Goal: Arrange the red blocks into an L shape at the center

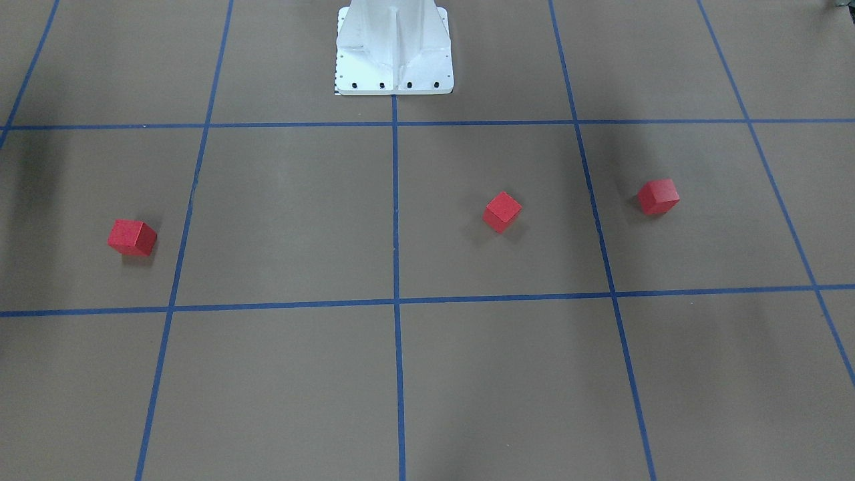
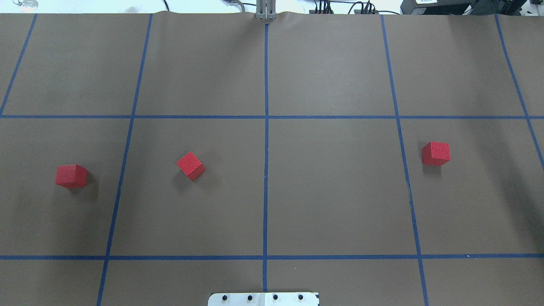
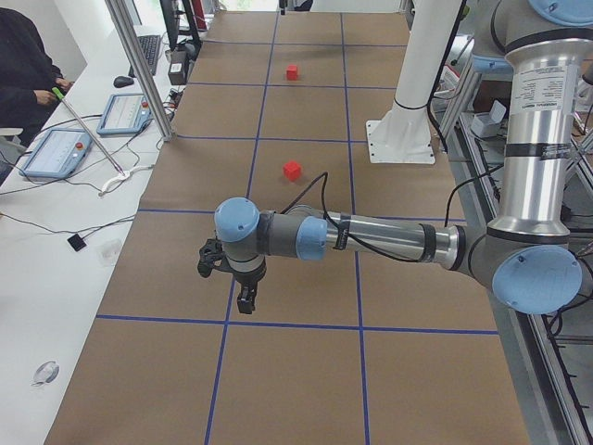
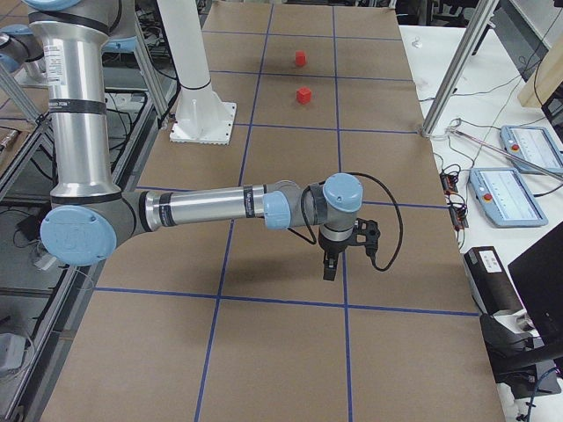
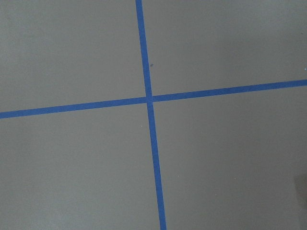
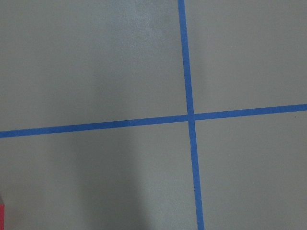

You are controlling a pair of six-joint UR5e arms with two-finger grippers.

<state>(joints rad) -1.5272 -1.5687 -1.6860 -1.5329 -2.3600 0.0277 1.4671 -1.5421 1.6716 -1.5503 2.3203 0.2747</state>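
Note:
Three red blocks lie apart on the brown table. In the overhead view one red block (image 2: 71,176) sits far left, a second (image 2: 191,165) left of the middle line, and a third (image 2: 436,153) at the right. The center (image 2: 265,187), on the middle blue tape line, is bare. My left gripper (image 3: 246,301) shows only in the exterior left view and my right gripper (image 4: 330,268) in the exterior right view and, just barely, at the top edge of the left one. Both hang above the table, fingers down, and they are open. The right wrist view catches a red sliver (image 6: 1,218) at its bottom left corner.
The white robot base (image 2: 263,298) stands at the near table edge on the middle line. A seated person (image 3: 23,65) and control tablets (image 3: 56,148) are at the far side, with metal frame posts (image 3: 139,65) along that edge.

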